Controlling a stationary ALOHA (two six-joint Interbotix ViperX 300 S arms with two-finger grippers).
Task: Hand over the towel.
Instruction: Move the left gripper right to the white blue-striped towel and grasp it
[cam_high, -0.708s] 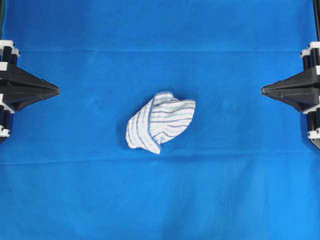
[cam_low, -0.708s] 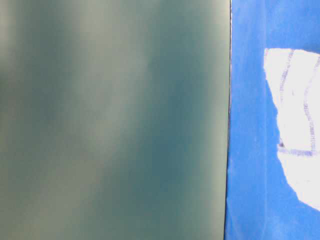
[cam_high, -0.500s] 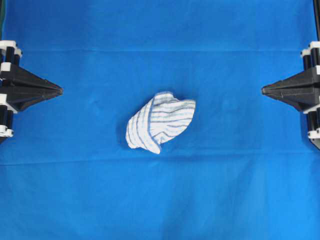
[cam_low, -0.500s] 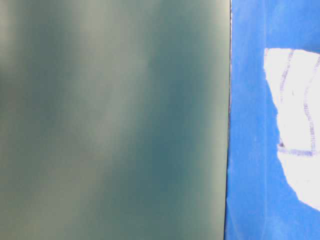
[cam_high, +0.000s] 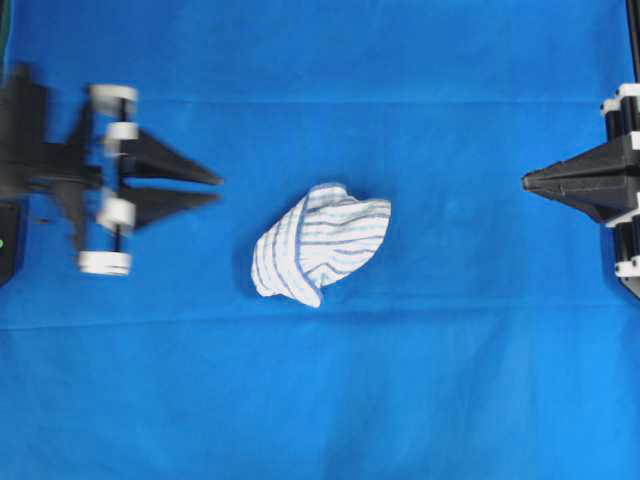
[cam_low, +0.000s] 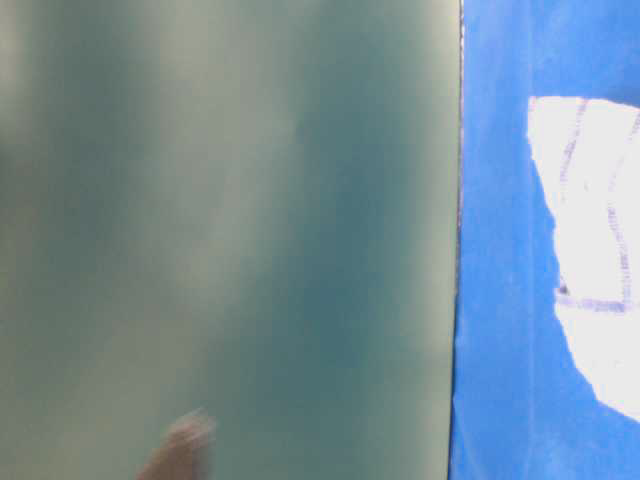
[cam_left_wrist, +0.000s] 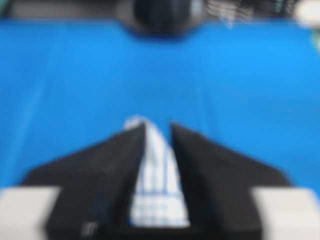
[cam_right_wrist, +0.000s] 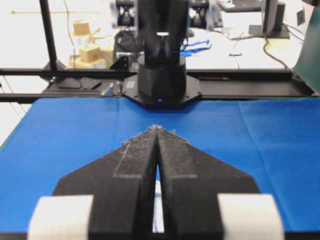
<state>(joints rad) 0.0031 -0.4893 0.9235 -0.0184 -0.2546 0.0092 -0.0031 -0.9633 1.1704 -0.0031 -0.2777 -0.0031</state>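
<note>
From overhead, the towel (cam_high: 320, 243) lies crumpled mid-bench on the blue sheet (cam_high: 330, 400), touching neither hand. My left hand (cam_high: 218, 188) points at it from near by, prongs parted and empty; my right hand (cam_high: 527, 181) sits well apart at the far edge, pinched closed on nothing.

At table level, only a white patch of towel (cam_low: 595, 260) shows.

My left wrist view frames the towel (cam_left_wrist: 156, 177) between my spread fingers (cam_left_wrist: 112, 170), blurred.

My right wrist view shows closed tips (cam_right_wrist: 156, 131).

I judge nothing is done yet: grasp, lift and handover all remain.
</note>
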